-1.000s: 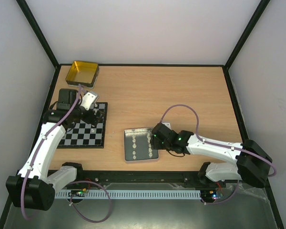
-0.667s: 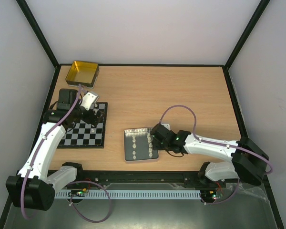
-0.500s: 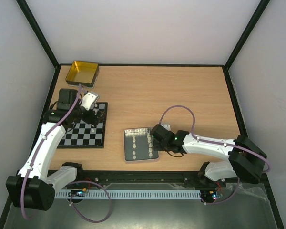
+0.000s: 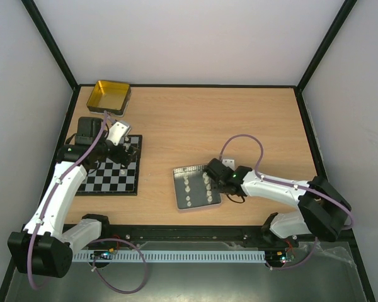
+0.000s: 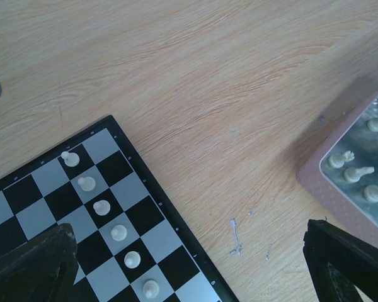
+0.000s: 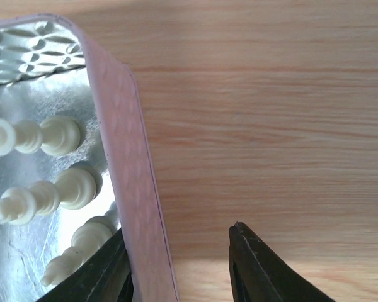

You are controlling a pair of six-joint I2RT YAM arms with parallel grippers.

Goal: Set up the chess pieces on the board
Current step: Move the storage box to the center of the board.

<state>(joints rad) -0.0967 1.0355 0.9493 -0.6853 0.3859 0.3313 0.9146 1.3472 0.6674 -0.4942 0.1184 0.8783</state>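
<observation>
The board (image 4: 110, 175) lies at the left, with several white chess pieces (image 5: 101, 207) in a diagonal row near its right edge. More white chess pieces (image 4: 189, 185) lie in the silver tray (image 4: 177, 189). My left gripper (image 4: 123, 151) hovers wide open over the board's right edge (image 5: 123, 170), holding nothing (image 5: 189, 226). My right gripper (image 4: 217, 182) straddles the tray's right rim (image 6: 123, 145). One finger is inside, against the rim, next to lying pieces (image 6: 57, 135). The other finger (image 6: 252, 264) is outside with bare wood between it and the rim.
A yellow square tin (image 4: 109, 96) stands at the back left. In the left wrist view the tray's corner (image 5: 315, 182) shows at the right. Black frame rails border the table.
The tray has slid to the right and turned slightly, along with my right gripper at its rim. The right jaws have narrowed. The left arm has stayed still.
</observation>
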